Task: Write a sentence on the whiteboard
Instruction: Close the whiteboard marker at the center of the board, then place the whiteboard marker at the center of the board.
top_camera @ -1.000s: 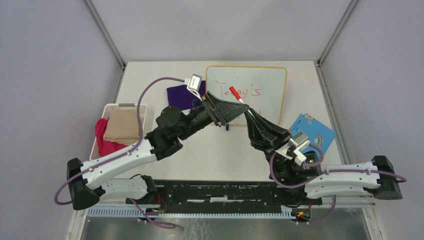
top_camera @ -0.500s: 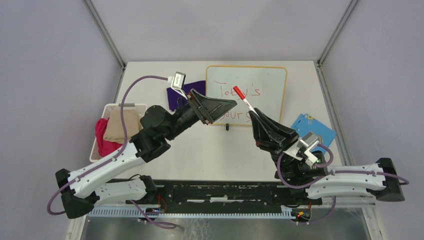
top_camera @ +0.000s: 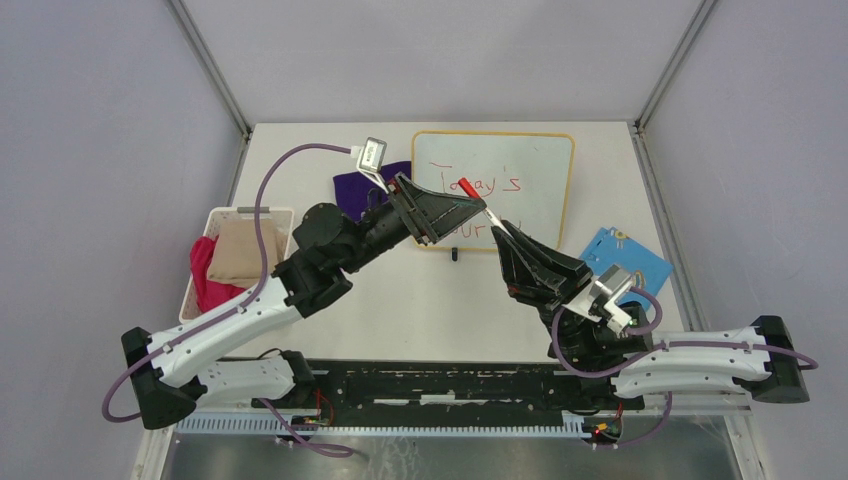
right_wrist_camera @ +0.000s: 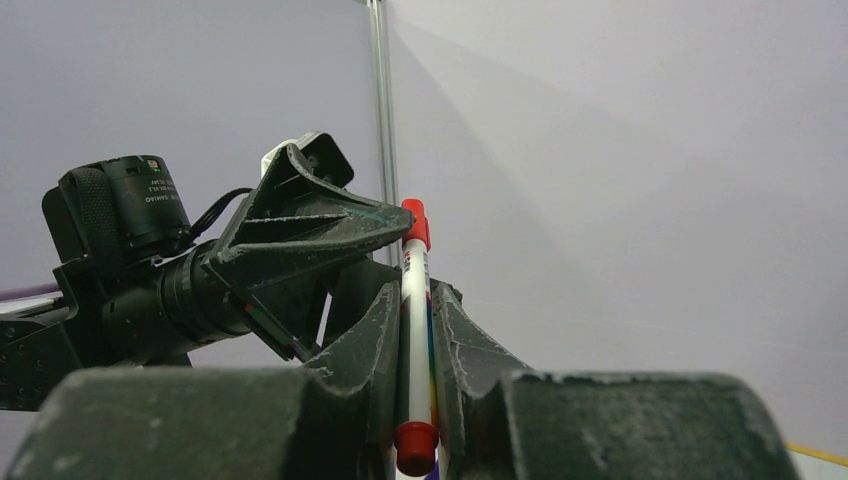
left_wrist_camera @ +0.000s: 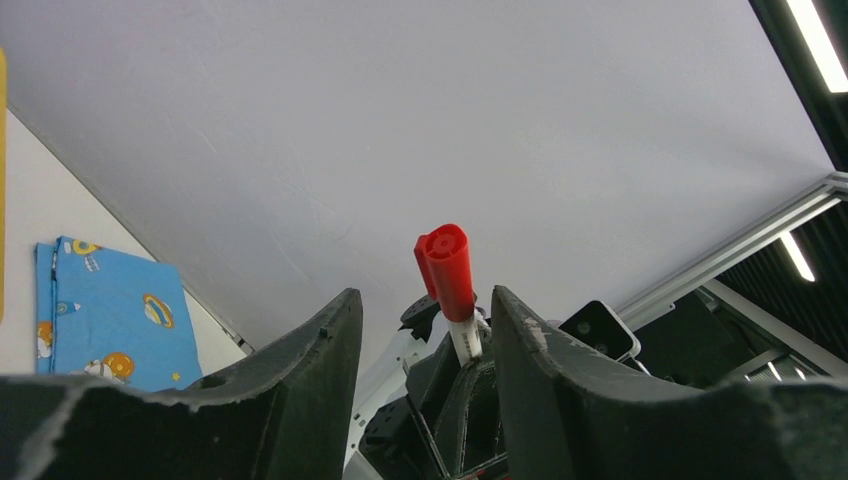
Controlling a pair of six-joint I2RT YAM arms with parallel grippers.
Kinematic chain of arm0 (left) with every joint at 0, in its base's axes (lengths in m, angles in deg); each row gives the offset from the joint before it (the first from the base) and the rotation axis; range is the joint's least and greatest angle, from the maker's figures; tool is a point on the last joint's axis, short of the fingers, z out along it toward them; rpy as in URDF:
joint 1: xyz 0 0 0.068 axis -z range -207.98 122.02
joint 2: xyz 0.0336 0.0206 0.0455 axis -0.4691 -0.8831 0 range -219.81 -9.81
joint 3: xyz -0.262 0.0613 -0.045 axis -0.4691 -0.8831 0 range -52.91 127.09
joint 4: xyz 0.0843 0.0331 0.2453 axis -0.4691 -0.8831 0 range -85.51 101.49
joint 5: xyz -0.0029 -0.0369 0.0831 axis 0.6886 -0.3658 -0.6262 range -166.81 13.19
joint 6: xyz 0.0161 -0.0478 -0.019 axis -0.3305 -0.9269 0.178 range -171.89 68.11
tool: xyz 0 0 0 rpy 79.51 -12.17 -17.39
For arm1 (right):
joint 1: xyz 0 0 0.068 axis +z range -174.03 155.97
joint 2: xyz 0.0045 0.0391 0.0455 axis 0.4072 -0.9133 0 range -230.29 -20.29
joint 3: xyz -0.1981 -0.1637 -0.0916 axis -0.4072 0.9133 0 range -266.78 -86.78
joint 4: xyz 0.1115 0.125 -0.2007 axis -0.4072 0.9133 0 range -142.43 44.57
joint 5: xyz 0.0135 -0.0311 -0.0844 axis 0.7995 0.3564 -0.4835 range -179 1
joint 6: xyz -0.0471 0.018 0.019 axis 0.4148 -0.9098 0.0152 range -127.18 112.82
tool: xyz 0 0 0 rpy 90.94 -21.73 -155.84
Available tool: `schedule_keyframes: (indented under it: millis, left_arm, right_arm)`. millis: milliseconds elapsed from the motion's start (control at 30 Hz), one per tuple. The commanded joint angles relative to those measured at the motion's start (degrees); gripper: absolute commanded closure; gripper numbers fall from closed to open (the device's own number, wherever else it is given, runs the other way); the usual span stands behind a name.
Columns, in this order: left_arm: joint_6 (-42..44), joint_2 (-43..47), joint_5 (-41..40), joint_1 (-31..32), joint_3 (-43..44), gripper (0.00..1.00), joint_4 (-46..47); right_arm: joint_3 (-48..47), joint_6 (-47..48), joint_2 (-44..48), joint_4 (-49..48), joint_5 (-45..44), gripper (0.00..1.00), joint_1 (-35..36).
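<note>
I grip the marker (right_wrist_camera: pixel 417 262) upright in my right gripper (right_wrist_camera: pixel 418 296). My left gripper (left_wrist_camera: pixel 422 295) stands parted astride its red cap (left_wrist_camera: pixel 447 268), probably for capping. The sentence (top_camera: pixel 497 184) is on the whiteboard (top_camera: pixel 545 155), far centre of the table.

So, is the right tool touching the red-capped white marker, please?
Touching. The right wrist view shows the right tool clamped on both sides of the red-capped white marker.

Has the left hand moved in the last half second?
Yes. The left hand has shifted right, farther over the whiteboard, closing on the red-capped marker that the right hand holds.
</note>
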Motion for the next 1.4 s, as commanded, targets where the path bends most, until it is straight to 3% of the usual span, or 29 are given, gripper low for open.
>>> schedule_keyframes:
  millis: [0,300,467,633,1367]
  left_arm:
    - [-1.1,-0.3,2.2,-0.3,2.1,0.46,5.0]
    - [-2.3,-0.7,3.1,-0.3,1.4,0.54,6.7]
    - [-0.9,2.2,-0.1,-0.3,0.7,0.38,5.3]
    - [-0.2,3.7,-2.1,-0.4,0.9,0.34,4.5]
    - [-1.9,0.4,1.8,-0.4,1.2,0.65,5.3]
  right_arm:
    - [-0.3,-0.8,0.0,-1.3,0.8,1.00,-0.2]
    - [-0.5,-0.9,-0.3,-1.5,0.5,1.00,-0.1]
    - [-0.5,-1.6,0.4,-0.9,1.1,1.00,-0.2]
    - [-0.5,-2.5,0.8,-0.3,2.3,1.00,-0.2]
    - [-1.6,-2.9,-0.1,0.2,2.7,1.00,-0.2]
